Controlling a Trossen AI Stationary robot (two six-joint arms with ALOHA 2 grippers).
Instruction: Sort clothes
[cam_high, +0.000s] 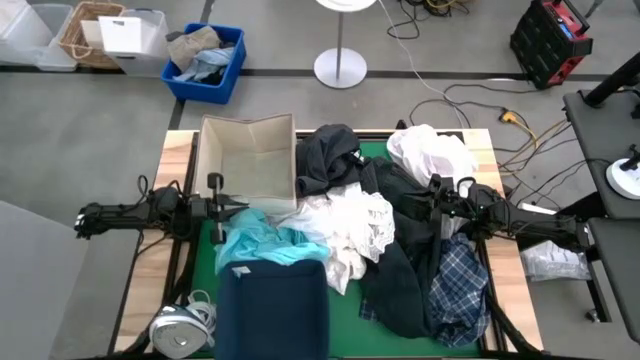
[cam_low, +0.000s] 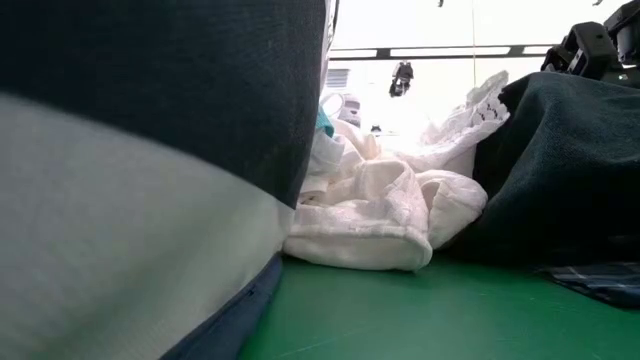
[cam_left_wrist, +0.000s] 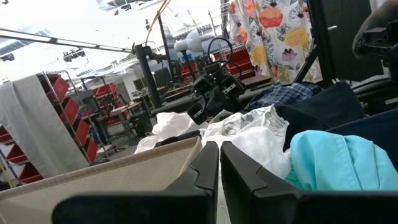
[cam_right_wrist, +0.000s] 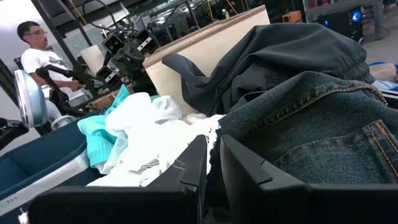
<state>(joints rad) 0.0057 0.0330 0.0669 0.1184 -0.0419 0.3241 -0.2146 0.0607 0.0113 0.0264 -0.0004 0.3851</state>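
The clothes lie in a heap on the green mat (cam_high: 345, 305). A light teal garment (cam_high: 258, 243) is at the left and white ones (cam_high: 350, 228) in the middle. Another white one (cam_high: 432, 150) lies far right, among dark garments (cam_high: 405, 255) and a plaid shirt (cam_high: 457, 285). My left gripper (cam_high: 222, 206) is shut beside the teal garment (cam_left_wrist: 336, 162), in front of the beige box. My right gripper (cam_high: 432, 198) is shut over the dark clothes, with denim (cam_right_wrist: 311, 124) and white cloth (cam_right_wrist: 149, 143) ahead of its fingers. Neither holds anything that shows.
An open beige box (cam_high: 246, 155) stands at the table's far left. A navy bin (cam_high: 272, 308) stands at the near edge and fills the left of the low view (cam_low: 150, 150). A grey object (cam_high: 180, 325) lies at the near left corner. A person (cam_right_wrist: 37, 53) sits beyond the table.
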